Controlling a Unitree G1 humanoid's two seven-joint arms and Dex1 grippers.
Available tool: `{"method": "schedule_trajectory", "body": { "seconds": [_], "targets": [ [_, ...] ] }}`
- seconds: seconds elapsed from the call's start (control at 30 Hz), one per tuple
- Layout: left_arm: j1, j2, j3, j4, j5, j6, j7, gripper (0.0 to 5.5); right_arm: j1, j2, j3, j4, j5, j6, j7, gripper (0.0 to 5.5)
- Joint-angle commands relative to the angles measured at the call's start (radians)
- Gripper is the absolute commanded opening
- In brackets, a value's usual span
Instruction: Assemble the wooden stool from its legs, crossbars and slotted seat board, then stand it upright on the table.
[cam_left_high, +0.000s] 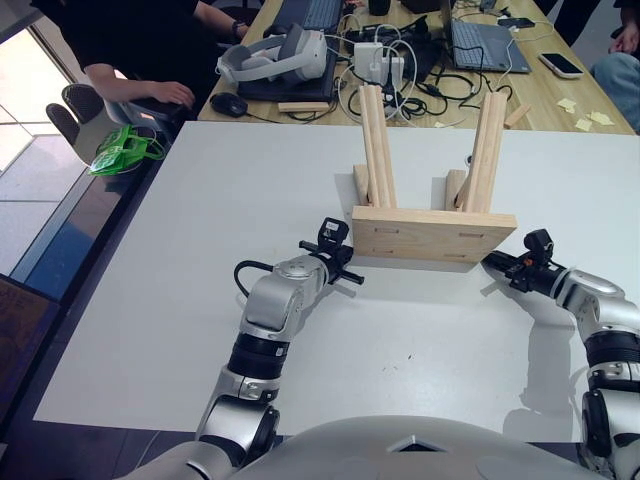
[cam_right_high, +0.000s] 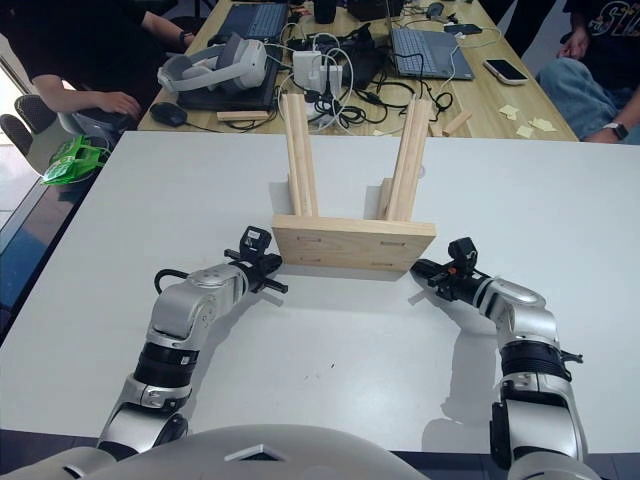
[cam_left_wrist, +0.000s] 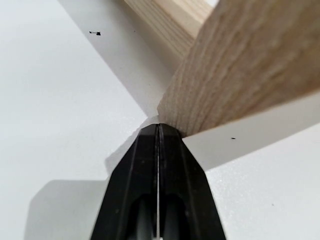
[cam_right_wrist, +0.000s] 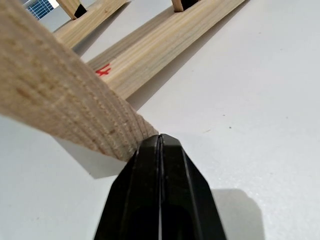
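Note:
The wooden stool (cam_left_high: 432, 235) lies on its side on the white table (cam_left_high: 200, 300). Its seat board faces me on edge, and the two pairs of legs (cam_left_high: 376, 145) point away. My left gripper (cam_left_high: 350, 276) is shut, its tip touching the seat board's lower left corner (cam_left_wrist: 200, 100). At the lower right corner (cam_right_wrist: 75, 115), my right gripper (cam_left_high: 492, 262) is likewise shut with its tip against the wood. In both wrist views the closed fingers, left (cam_left_wrist: 158, 129) and right (cam_right_wrist: 160, 139), hold nothing between them.
Behind the table stands a wooden desk (cam_left_high: 560, 100) crowded with laptops, cables, a white headset (cam_left_high: 275, 55) and a mouse (cam_left_high: 228, 103). A green object (cam_left_high: 125, 150) lies off the table's far left corner. Open tabletop extends left of and in front of the stool.

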Motion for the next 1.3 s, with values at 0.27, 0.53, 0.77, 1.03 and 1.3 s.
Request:
{"method": "schedule_trajectory", "body": {
  "seconds": [0.27, 0.53, 0.77, 1.03, 1.3],
  "targets": [
    [-0.001, -0.010, -0.004, -0.006, -0.008, -0.001, -0.008, 0.03, 0.004, 0.004, 0.003, -0.023, 0.008, 0.023, 0.029, 0.00],
    [0.011, -0.047, 0.017, -0.055, -0.093, 0.024, -0.073, 0.03, 0.011, 0.013, 0.000, -0.076, 0.034, 0.073, 0.048, 0.00],
    [0.025, -0.032, 0.024, -0.094, -0.145, 0.061, -0.130, 0.03, 0.034, 0.003, -0.010, -0.179, 0.071, 0.158, 0.072, 0.00],
    [0.025, -0.025, 0.090, -0.138, -0.226, 0.100, -0.186, 0.03, 0.082, -0.019, -0.043, -0.348, 0.145, 0.281, 0.084, 0.00],
    [0.012, -0.044, 0.137, -0.177, -0.302, 0.100, -0.207, 0.03, 0.109, -0.023, -0.082, -0.508, 0.220, 0.397, 0.062, 0.00]
  ]
}}
